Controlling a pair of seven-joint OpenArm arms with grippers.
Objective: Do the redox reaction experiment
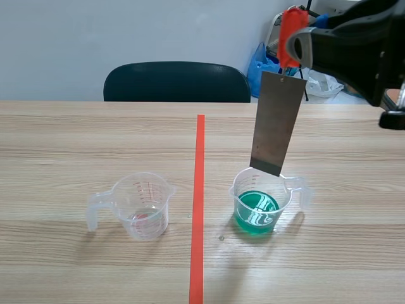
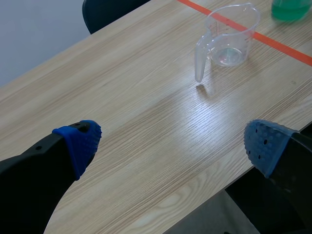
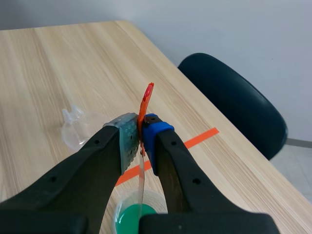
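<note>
Two cups stand on the table (image 1: 63,139): one green cup (image 1: 261,204), one clear cup (image 1: 142,206) at its 9 o'clock. Right jaws pinch one orange clip (image 1: 291,28) holding one metal plate (image 1: 276,123); left jaws gape apart.

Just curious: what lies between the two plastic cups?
Only the orange-red tape line, just a mark, between the near-empty cup and the green-liquid cup; the scene view shows it.

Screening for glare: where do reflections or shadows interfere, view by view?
Scene view: a white reflection on the green liquid; a faint shadow beside the clear beaker. Left wrist view: a pale sheen on the table near the clear beaker's handle. Right wrist view: no glare, but the right gripper, shut on the orange tab of the metal sheet, covers part of the green liquid.
</note>
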